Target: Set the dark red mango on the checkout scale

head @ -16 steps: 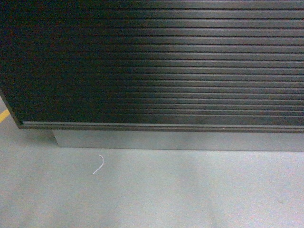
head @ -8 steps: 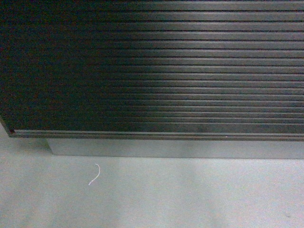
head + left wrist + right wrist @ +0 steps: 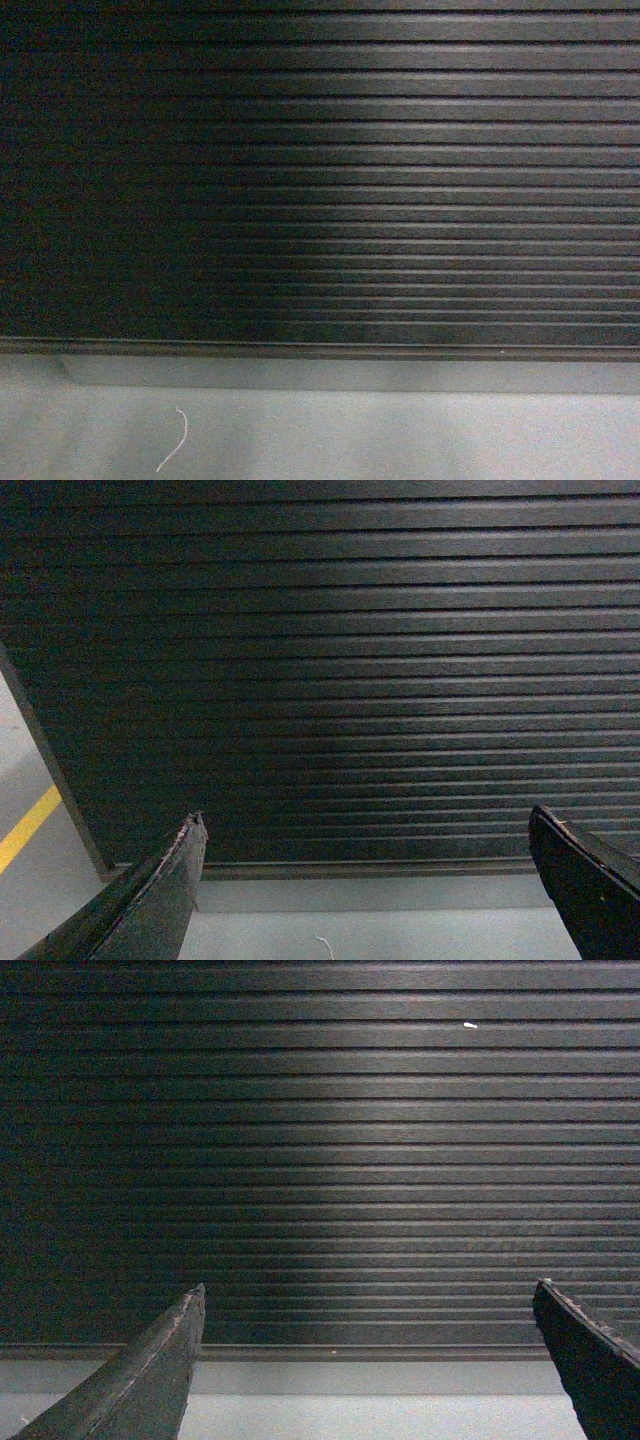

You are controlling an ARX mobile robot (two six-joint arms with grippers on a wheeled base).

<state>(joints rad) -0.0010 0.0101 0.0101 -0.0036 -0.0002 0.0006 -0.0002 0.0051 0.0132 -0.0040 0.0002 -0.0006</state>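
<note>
1. Wrist views show each pincer nearest the lens: the left gripper [image 3: 368,880] and the right gripper [image 3: 368,1355] both have their fingers spread wide, with nothing between them, so neither carries fruit.
2. Both hang low and point straight ahead, probably tucked so the base can stand close without the arms catching anything.
3. Just past the fingers lies grey floor [image 3: 400,440], with a thin white thread [image 3: 172,452] on it in the head view and a yellow line [image 3: 28,826] at the left edge of the left wrist view.
4. Beyond that stands the checkout [image 3: 320,180]: a grey base and a dark ribbed front that fills all three views.
5. The mango and the scale are out of sight; no countertop shows. My guess is that both sit above the frame, so where the mango lies relative to either pincer cannot be told.
</note>
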